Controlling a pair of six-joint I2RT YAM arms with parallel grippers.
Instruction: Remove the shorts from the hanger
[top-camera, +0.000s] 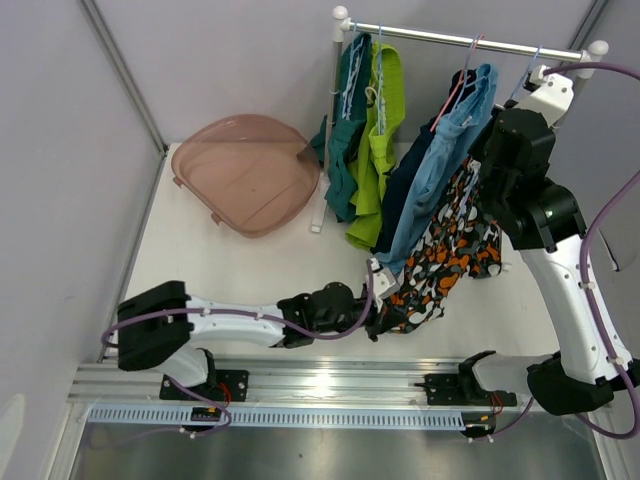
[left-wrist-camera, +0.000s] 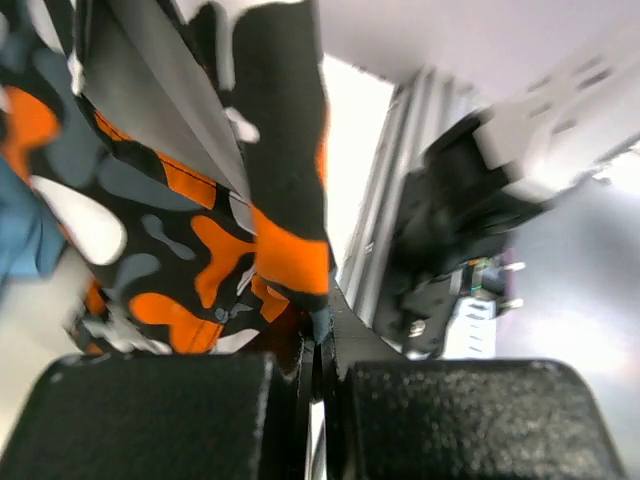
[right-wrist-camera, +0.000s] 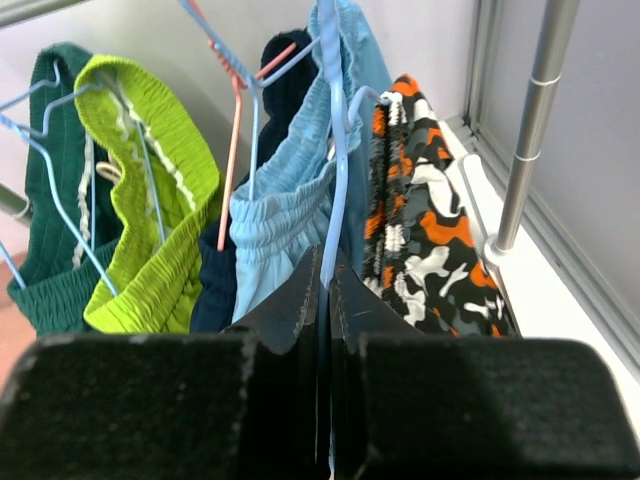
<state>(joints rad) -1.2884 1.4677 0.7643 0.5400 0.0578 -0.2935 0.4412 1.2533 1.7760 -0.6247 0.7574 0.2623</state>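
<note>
Five shorts hang on a rod (top-camera: 470, 42): teal (top-camera: 345, 130), lime green (top-camera: 380, 140), navy (top-camera: 408, 180), light blue (top-camera: 445, 170) and blotch-patterned (top-camera: 450, 250). My left gripper (top-camera: 385, 290) is shut on the patterned shorts' lower hem (left-wrist-camera: 318, 325), low near the table. My right gripper (top-camera: 487, 150) is up by the rod, shut on a light-blue wire hanger (right-wrist-camera: 328, 250). The patterned shorts (right-wrist-camera: 420, 240) hang from that hanger and the light blue shorts (right-wrist-camera: 280, 210) just left. Navy (right-wrist-camera: 215, 285), lime (right-wrist-camera: 150, 200) and teal (right-wrist-camera: 50, 270) lie further left.
A brown translucent tub (top-camera: 245, 175) lies on the table left of the rack post (top-camera: 330, 130). A pink hanger (right-wrist-camera: 235, 130) carries the navy shorts. Grey walls stand close on the left and behind. A metal rail (top-camera: 330, 385) runs along the near edge.
</note>
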